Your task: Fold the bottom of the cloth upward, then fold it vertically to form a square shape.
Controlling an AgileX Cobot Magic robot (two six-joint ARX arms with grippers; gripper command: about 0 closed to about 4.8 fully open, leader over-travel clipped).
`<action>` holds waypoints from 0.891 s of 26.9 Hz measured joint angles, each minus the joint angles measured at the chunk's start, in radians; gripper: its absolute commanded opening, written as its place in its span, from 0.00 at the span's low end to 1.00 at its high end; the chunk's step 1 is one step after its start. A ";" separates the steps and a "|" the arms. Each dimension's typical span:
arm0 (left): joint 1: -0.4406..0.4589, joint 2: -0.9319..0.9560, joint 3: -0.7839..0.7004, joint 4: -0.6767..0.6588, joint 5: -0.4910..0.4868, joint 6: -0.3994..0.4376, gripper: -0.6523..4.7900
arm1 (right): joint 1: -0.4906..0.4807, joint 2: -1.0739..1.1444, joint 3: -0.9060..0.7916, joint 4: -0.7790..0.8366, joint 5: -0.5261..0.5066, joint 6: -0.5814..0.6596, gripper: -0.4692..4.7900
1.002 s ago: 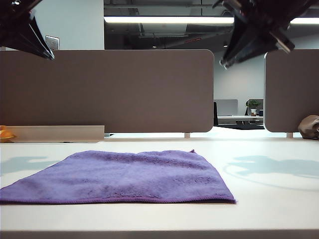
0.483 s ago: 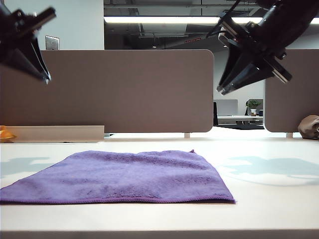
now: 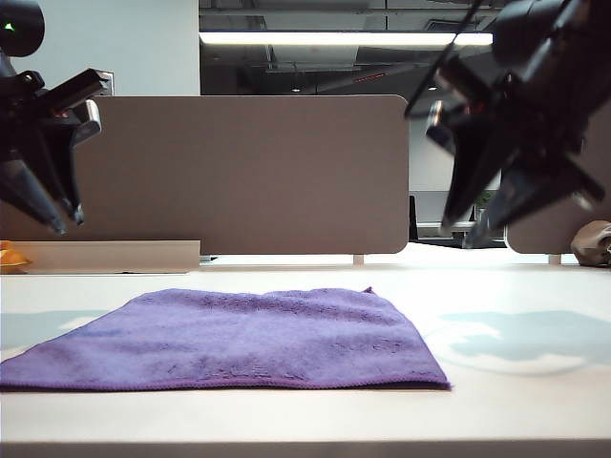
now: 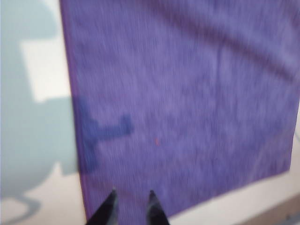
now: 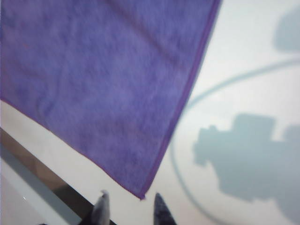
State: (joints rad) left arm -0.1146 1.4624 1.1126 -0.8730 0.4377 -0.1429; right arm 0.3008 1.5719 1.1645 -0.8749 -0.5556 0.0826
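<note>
The cloth [image 3: 239,336] lies flat and unfolded on the tabletop [image 3: 516,401], close to the near edge and reaching from the far left of the exterior view to a little right of the middle. Its long axis runs left to right. The near hem lies almost parallel to the tabletop's near edge, and a small pointed corner sticks up at the far right.

The tabletop is pale and smooth, with soft shadows of the arms falling on it left and right of the cloth. Behind it stand grey partition panels [image 3: 248,172] with rounded corners. Beyond them is an office with a strip ceiling light [image 3: 325,38] and a distant desk with a small plant. A brown lump [image 3: 594,243] sits at the far right edge, and something orange [image 3: 11,256] shows at the far left edge.

The left hand [image 3: 57,218] hangs in the air above the left end of the cloth, fingers pointing down, parted and grasping nothing. In its wrist view the fingertips [image 4: 131,206] sit over the cloth [image 4: 187,93] near its corner.

The right hand [image 3: 477,229] hangs in the air above the tabletop, just right of the cloth, also parted and holding nothing. Its wrist view shows the tips [image 5: 127,206] either side of the cloth's [image 5: 103,79] near right corner.
</note>
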 measured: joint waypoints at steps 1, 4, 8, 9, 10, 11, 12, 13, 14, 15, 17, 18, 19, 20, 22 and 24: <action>-0.001 0.000 -0.001 -0.025 0.003 0.013 0.27 | 0.015 0.004 -0.028 0.007 -0.005 -0.002 0.35; 0.000 0.002 -0.011 -0.090 0.008 0.071 0.27 | 0.068 0.029 -0.131 0.052 -0.038 -0.003 0.40; 0.000 0.003 -0.071 -0.108 0.008 0.099 0.27 | 0.096 0.043 -0.165 0.092 -0.042 -0.005 0.43; 0.000 0.003 -0.088 -0.106 0.008 0.101 0.27 | 0.097 0.043 -0.171 0.095 -0.045 -0.005 0.43; 0.000 0.003 -0.104 -0.097 0.014 0.102 0.27 | 0.097 0.043 -0.173 0.098 -0.045 -0.005 0.43; 0.000 0.003 -0.126 -0.085 0.027 0.102 0.27 | 0.096 0.043 -0.173 0.101 -0.044 -0.005 0.43; 0.000 0.003 -0.143 -0.075 0.045 0.101 0.27 | 0.095 0.043 -0.173 0.103 -0.044 -0.005 0.43; 0.000 0.003 -0.159 -0.069 0.061 0.102 0.27 | 0.093 0.043 -0.173 0.105 -0.043 -0.004 0.43; 0.000 0.003 -0.173 -0.066 0.080 0.102 0.27 | 0.093 0.043 -0.173 0.107 -0.043 -0.005 0.43; 0.000 0.003 -0.182 -0.061 0.087 0.102 0.27 | 0.093 0.043 -0.173 0.106 -0.043 -0.005 0.43; 0.000 0.003 -0.204 -0.037 0.092 0.101 0.27 | 0.094 0.043 -0.174 0.107 -0.043 -0.005 0.43; 0.000 0.003 -0.212 -0.032 0.089 0.101 0.27 | 0.094 0.043 -0.178 0.106 -0.044 -0.005 0.43; 0.000 0.003 -0.214 -0.033 0.076 0.102 0.27 | 0.094 0.042 -0.182 0.107 -0.044 -0.004 0.43; -0.001 0.003 -0.214 -0.032 0.054 0.101 0.27 | 0.094 0.043 -0.185 0.106 -0.044 -0.005 0.43; 0.000 0.003 -0.214 -0.033 0.024 0.101 0.27 | 0.094 0.042 -0.187 0.106 -0.044 -0.005 0.43; 0.000 0.003 -0.214 -0.040 0.019 0.101 0.27 | 0.094 0.042 -0.195 0.106 -0.045 -0.005 0.43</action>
State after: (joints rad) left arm -0.1146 1.4658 0.8989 -0.9131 0.4568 -0.0418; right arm 0.3950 1.6142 0.9699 -0.7689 -0.6006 0.0780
